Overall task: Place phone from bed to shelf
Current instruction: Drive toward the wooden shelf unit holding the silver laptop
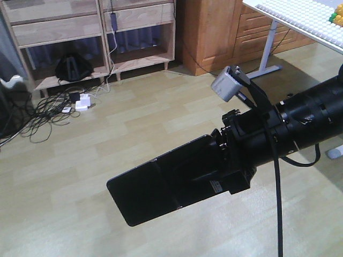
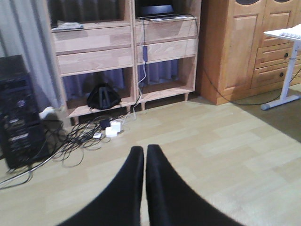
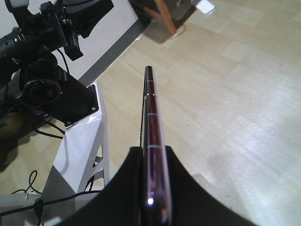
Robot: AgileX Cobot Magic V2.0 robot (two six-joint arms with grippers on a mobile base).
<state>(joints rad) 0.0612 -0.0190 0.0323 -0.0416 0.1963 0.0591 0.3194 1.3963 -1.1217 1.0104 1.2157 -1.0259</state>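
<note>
The phone [image 1: 144,187], a slim glossy black slab with a crease across its middle, hangs flat over the wooden floor. My right gripper [image 1: 206,174] is shut on one end of it. In the right wrist view the phone [image 3: 151,113] shows edge-on with a pinkish metallic rim, pinched between the black fingers of the right gripper [image 3: 153,149]. My left gripper [image 2: 144,149] is shut with nothing in it and points towards the shelf [image 2: 94,40]. This light-wood shelf [image 1: 59,29] stands at the back left, well away from the phone. The bed is out of view.
Tangled cables and white adapters [image 1: 53,110] lie on the floor before the shelf, and a black bag [image 1: 72,67] sits in its lowest compartment. An orange wooden cabinet [image 1: 209,32] and a white table [image 1: 300,21] stand right. A black tower [image 2: 19,108] stands left.
</note>
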